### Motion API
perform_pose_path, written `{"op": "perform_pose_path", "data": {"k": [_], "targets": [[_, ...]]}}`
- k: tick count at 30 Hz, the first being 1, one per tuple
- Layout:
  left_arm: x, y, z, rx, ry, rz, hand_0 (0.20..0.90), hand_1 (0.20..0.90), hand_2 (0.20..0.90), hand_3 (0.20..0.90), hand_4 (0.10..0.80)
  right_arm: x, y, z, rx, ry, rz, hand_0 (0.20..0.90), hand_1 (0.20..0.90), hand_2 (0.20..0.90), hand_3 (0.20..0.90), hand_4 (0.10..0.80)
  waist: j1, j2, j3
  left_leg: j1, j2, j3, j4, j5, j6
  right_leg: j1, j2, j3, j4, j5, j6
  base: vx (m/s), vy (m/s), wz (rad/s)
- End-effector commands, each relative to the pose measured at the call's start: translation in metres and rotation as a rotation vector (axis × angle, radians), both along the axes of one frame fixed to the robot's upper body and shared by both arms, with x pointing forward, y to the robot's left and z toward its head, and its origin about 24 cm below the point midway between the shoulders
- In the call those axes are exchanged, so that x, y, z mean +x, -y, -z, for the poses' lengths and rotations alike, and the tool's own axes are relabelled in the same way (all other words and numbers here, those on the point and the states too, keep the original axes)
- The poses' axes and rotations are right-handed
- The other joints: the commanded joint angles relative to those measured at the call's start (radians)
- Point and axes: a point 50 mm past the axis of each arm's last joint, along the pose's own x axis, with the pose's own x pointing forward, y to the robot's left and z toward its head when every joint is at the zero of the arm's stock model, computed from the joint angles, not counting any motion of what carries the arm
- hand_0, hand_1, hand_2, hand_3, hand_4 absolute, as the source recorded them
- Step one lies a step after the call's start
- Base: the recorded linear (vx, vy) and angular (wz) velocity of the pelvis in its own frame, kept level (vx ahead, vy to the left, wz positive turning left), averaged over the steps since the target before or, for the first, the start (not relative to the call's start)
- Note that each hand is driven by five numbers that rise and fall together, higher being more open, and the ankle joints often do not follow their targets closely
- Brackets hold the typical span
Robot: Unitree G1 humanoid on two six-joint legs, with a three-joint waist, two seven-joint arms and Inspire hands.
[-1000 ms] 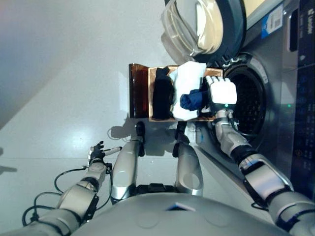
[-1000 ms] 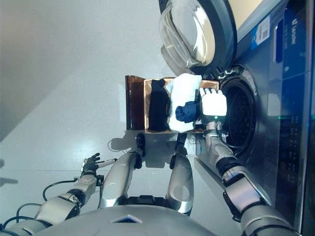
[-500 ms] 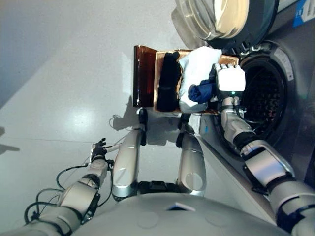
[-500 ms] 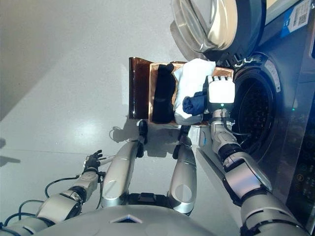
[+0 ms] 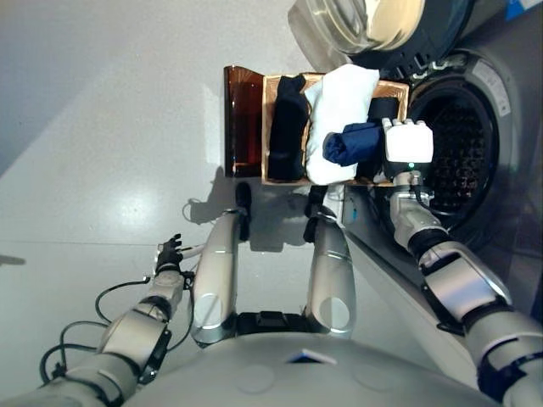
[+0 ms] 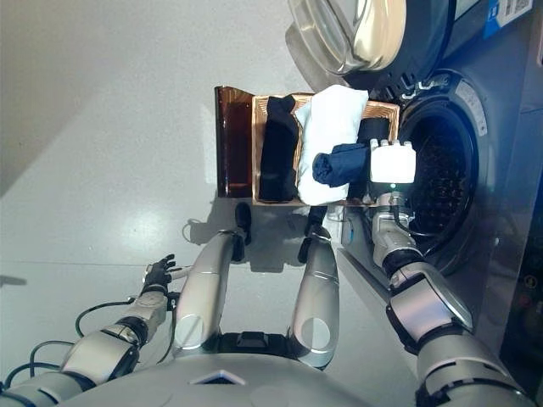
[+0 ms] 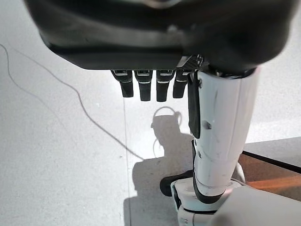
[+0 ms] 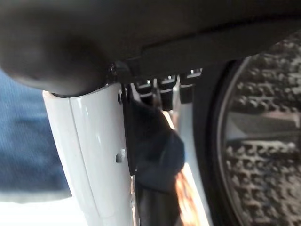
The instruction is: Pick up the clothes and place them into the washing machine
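The right robot hand (image 5: pixel 408 142) has its thumb and fingers spread open beside a dark blue garment (image 5: pixel 352 142), not gripping the soft, rolled cloth at the basket's edge nearest the drum. At its 9 o'clock the woven brown basket (image 5: pixel 245 127) holds a crumpled white garment (image 5: pixel 339 102) and a black one (image 5: pixel 288 127). At 3 o'clock gapes the washing machine (image 5: pixel 458 136), its perforated metal drum open. The left robot hand (image 5: pixel 170 253) hangs idle over the floor, fingers relaxed.
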Motion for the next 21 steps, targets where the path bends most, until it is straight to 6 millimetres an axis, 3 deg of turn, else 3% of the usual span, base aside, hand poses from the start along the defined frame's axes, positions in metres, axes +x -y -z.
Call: {"op": "perform_pose_path", "data": {"k": [1,8,21], "targets": [[-0.036,-0.016,0.011,0.034,-0.123,-0.046,0.900,0.900,0.900,0.900,0.800,0.002,0.024,-0.019,-0.052,0.050,0.072,0.900,0.900,0.900,0.900,0.800,0.006,0.025,-0.047,-0.027,0.040,-0.062,-0.004,0.014,-0.150,0.022,0.007,0.016,0.152,-0.173,-0.029,0.000,0.000,0.00],[-0.035,-0.017,0.010,0.035,-0.123,-0.052,0.900,0.900,0.900,0.900,0.800,0.006,0.019,-0.018,-0.023,0.047,0.074,0.900,0.900,0.900,0.900,0.800,0.005,0.030,-0.036,-0.056,0.038,-0.060,0.031,0.004,-0.145,-0.006,0.005,0.023,0.188,-0.185,-0.034,0.001,0.000,-0.01],[-0.036,-0.017,0.010,0.045,-0.107,-0.061,0.900,0.900,0.900,0.900,0.800,0.018,0.017,-0.043,0.000,0.199,0.054,0.900,0.900,0.900,0.900,0.800,0.012,0.033,-0.027,-0.086,0.032,-0.055,0.058,-0.009,-0.135,-0.023,0.002,0.022,0.198,-0.191,-0.035,0.001,0.002,0.00]]}}
